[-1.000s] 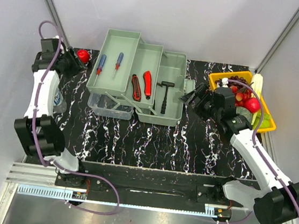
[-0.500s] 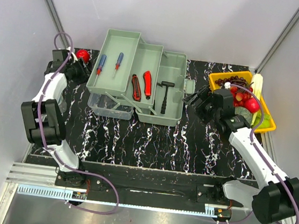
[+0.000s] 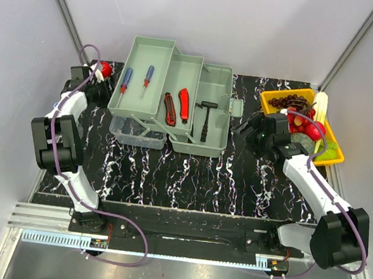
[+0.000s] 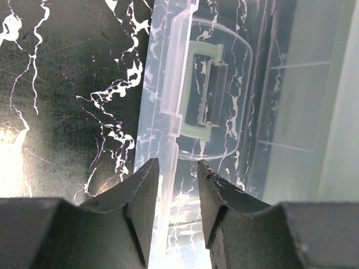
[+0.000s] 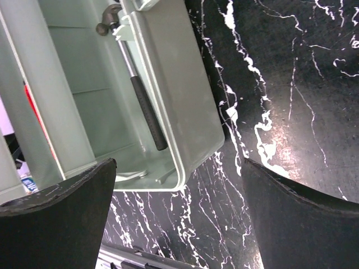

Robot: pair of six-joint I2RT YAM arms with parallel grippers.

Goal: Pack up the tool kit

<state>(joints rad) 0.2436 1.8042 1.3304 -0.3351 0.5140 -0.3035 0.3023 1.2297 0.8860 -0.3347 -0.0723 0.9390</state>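
Black marble table (image 3: 189,173), tool kit (image 3: 219,89) sitting at the back with its trays (image 3: 145,57) fanned open. Right gripper (image 5: 178,162) gapes wide, nothing in it, beside the hammer (image 5: 146,112) tray. Left gripper (image 4: 176,168) straddles the box's translucent rim (image 4: 168,84); can't tell if it's pinching yet. Yank that crooked and the trays could tip, spilling the screwdrivers (image 3: 124,78). No readable labels anywhere.

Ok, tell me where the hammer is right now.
In the top view the hammer lies in the rightmost tray of the open toolbox, near the middle of the table, just right of a red-handled tool.
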